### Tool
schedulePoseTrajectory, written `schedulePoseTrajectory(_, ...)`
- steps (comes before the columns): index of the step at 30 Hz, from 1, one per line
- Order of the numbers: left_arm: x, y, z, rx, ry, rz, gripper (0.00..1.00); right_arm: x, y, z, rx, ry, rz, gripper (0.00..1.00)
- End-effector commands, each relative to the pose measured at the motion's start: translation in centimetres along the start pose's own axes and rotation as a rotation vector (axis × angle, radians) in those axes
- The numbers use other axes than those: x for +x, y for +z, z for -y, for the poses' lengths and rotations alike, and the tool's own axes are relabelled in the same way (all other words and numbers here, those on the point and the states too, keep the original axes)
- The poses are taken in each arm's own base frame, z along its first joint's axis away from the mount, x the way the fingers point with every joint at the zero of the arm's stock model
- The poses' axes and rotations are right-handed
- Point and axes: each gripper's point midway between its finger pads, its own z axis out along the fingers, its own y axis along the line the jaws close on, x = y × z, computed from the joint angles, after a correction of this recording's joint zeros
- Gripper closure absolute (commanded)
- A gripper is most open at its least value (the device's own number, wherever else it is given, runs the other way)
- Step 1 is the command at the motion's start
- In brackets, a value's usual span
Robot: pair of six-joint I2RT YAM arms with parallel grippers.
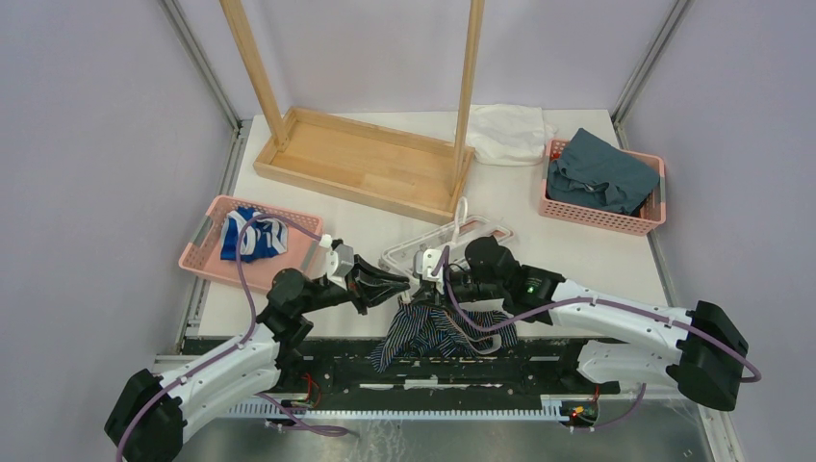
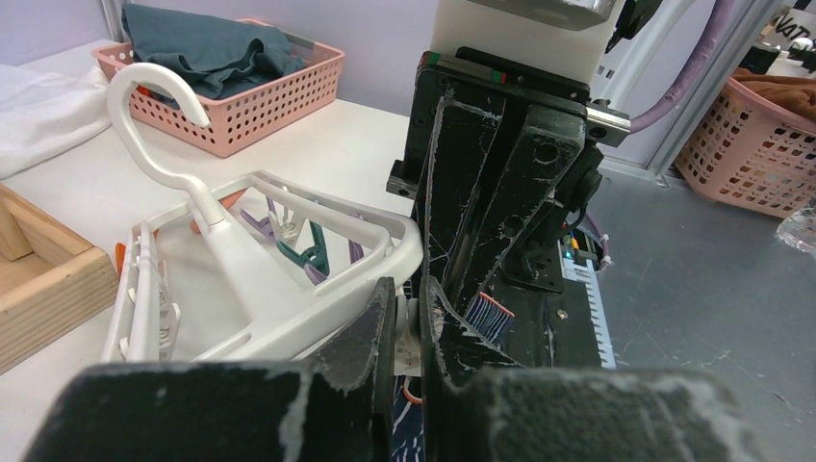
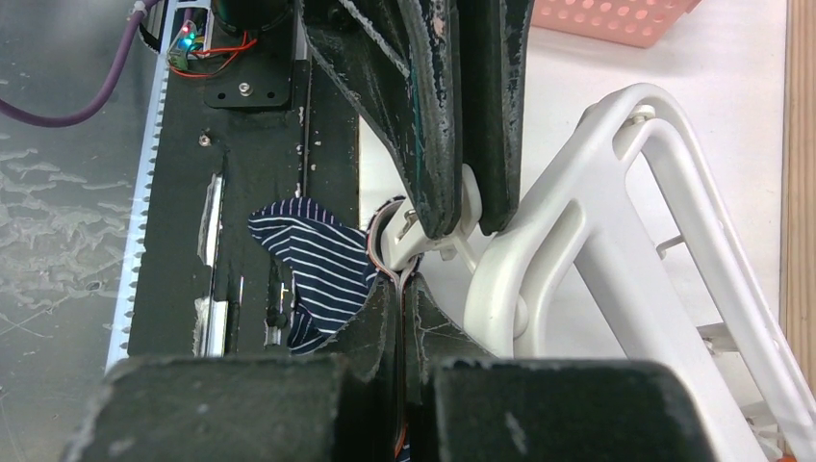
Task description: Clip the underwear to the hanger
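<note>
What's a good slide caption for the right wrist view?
Right end effector grips the underwear by its trim at a white clip that the left end effector squeezes, on the hanger.

A wooden rack [image 1: 361, 168] behind, teal cloth [image 1: 597, 173] in the right pink basket [image 1: 599, 220].

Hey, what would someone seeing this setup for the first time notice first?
Most likely the two black hands nose to nose at the near edge of the table. The left hand pinches a white clip on the hanger, and the right hand is shut on the striped underwear draped below. After that, the tall wooden rack at the back.
</note>
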Motion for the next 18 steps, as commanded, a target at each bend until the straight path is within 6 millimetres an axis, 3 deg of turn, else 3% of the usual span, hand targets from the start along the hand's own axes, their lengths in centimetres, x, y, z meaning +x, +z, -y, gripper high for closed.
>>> schedulePoseTrajectory(1, -3.5, 0.7, 1.3, 0.061, 0.028, 0.084, 0.97, -3.8, -0.7, 1.5, 0.058, -0.062, 0.075, 1.00)
schedulePoseTrajectory(7, -3.8, 0.7, 1.3, 0.054, 0.030, 0.091, 0.97, -2.4, 0.3, 0.7, -0.011, -0.035, 0.013, 1.00)
schedulePoseTrajectory(18, -4.1, 0.6, 1.3, 0.051, 0.034, 0.100, 0.97, -1.0, 1.0, 1.4, 0.015, -0.016, -0.028, 1.00)
